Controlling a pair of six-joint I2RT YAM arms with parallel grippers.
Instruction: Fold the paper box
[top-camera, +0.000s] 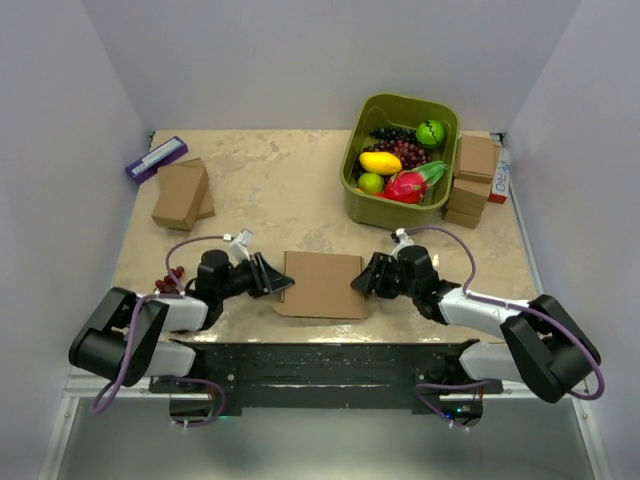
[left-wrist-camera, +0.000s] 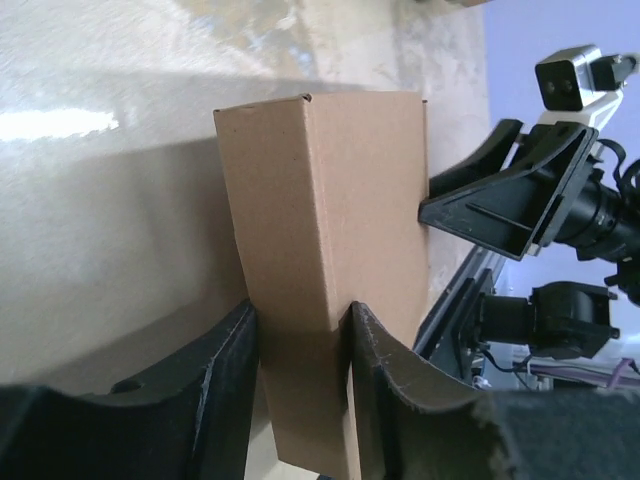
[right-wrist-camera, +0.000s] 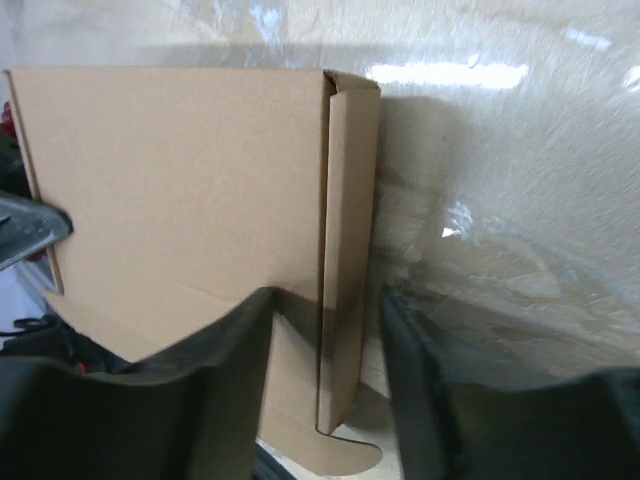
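The paper box (top-camera: 322, 283) is a thin brown cardboard mailer lying between the two arms near the table's front edge. My left gripper (top-camera: 281, 277) is at its left edge. In the left wrist view both fingers (left-wrist-camera: 235, 390) press on the raised side wall of the box (left-wrist-camera: 320, 230), so the left gripper (left-wrist-camera: 300, 400) is shut on it. My right gripper (top-camera: 360, 281) is at the box's right edge. In the right wrist view it (right-wrist-camera: 325, 390) is open and straddles the upright side flap (right-wrist-camera: 350, 250), with one finger (right-wrist-camera: 230, 370) over the top panel (right-wrist-camera: 170, 170).
A green bin (top-camera: 352, 185) of toy fruit stands at the back right, with stacked small brown boxes (top-camera: 475, 180) beside it. Two more small brown boxes (top-camera: 180, 195) and a purple packet (top-camera: 155, 158) lie at the back left.
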